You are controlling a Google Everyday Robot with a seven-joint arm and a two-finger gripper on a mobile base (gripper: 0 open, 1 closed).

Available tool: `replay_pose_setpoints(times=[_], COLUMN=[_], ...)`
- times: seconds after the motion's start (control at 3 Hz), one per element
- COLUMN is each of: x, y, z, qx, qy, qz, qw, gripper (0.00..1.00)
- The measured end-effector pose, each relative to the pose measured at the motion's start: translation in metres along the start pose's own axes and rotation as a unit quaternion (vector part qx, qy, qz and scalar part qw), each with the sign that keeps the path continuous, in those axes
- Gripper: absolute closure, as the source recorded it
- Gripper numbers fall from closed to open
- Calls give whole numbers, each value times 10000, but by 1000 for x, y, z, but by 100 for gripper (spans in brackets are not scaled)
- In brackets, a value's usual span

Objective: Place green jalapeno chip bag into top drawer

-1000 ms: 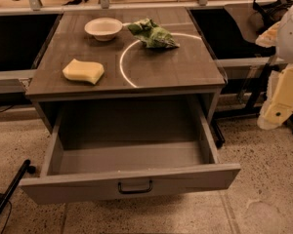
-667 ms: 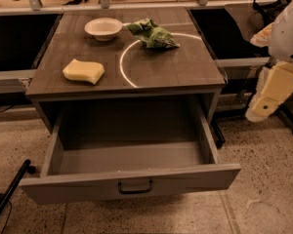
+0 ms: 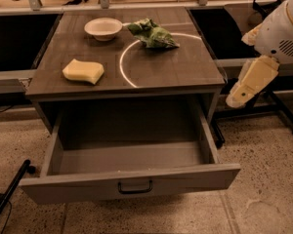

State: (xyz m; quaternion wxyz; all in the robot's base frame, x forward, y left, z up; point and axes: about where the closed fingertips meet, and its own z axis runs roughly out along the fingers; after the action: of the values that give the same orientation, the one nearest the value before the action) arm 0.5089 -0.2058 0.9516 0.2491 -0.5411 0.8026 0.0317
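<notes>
The green jalapeno chip bag lies crumpled on the wooden cabinet top, at the back, right of centre, on a white circle line. The top drawer is pulled wide open below the top; its inside looks empty, and its dark pull handle faces me. My gripper is at the lower end of the pale arm, which hangs beside the cabinet's right edge. It is in front of and to the right of the bag, well apart from it, and it holds nothing that I can see.
A white bowl stands at the back left of the top, left of the bag. A yellow sponge lies at the front left. Dark counters flank the cabinet. A black leg slants across the floor at the lower left.
My arm has swung left, closer to the cabinet's right side. The bag, bowl, sponge and drawer have not moved.
</notes>
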Motion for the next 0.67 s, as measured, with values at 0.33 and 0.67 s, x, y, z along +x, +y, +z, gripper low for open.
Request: replay_pose_setpoints(times=[0.33,0.67], x=[-11,-39], y=[-5,-27], z=[10,38], qx=[11,159], qy=[-228,-517], qz=[36,-90], qw=[9997,9985], gripper=[0,0])
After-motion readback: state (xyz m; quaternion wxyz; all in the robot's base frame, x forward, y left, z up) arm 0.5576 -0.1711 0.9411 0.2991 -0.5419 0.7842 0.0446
